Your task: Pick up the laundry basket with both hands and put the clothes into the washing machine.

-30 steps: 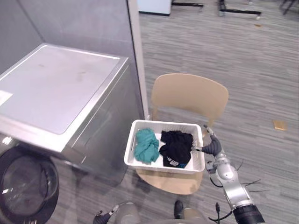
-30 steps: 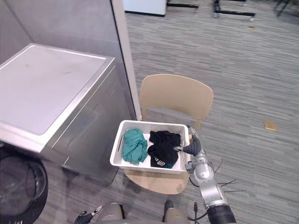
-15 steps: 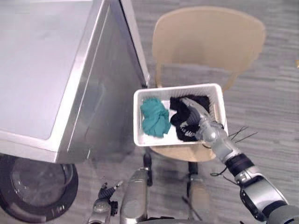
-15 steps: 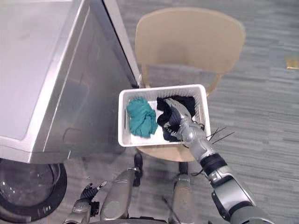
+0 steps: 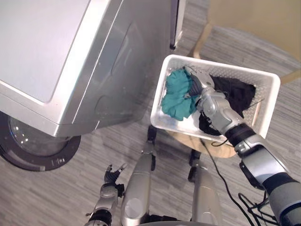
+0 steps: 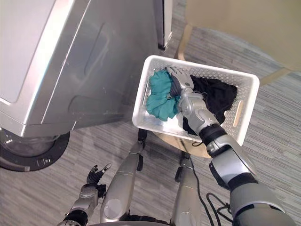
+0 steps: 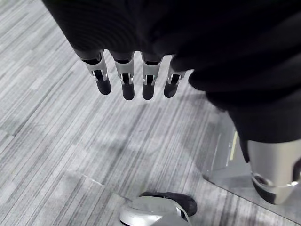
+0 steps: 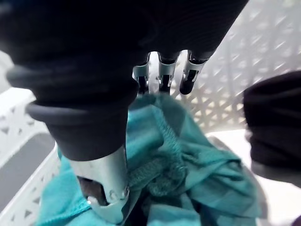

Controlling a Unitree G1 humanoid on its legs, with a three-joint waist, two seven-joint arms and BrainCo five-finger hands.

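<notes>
A white laundry basket (image 5: 165, 121) sits on a tan chair (image 5: 254, 19) beside the washing machine (image 5: 70, 56). In it lie a teal cloth (image 5: 175, 100) on the machine's side and a black cloth (image 5: 236, 93) on the other side. My right hand (image 5: 203, 89) reaches into the basket, fingers (image 8: 162, 77) straight toward the basket's far wall. Its thumb and palm rest on the teal cloth (image 8: 211, 174), with the black cloth (image 8: 277, 117) beside it. My left hand (image 5: 112, 173) hangs low over the floor, its fingers (image 7: 127, 80) relaxed and holding nothing.
The washing machine's round glass door (image 5: 33, 146) faces the floor area at lower left and stands open. The machine's grey side panel stands close against the basket's left wall. Grey striped carpet (image 5: 56, 197) lies around the chair.
The camera has tilted down and shifted. My right hand has crossed from the basket's right rim, over the black cloth, onto the teal cloth. The basket stays on the chair.
</notes>
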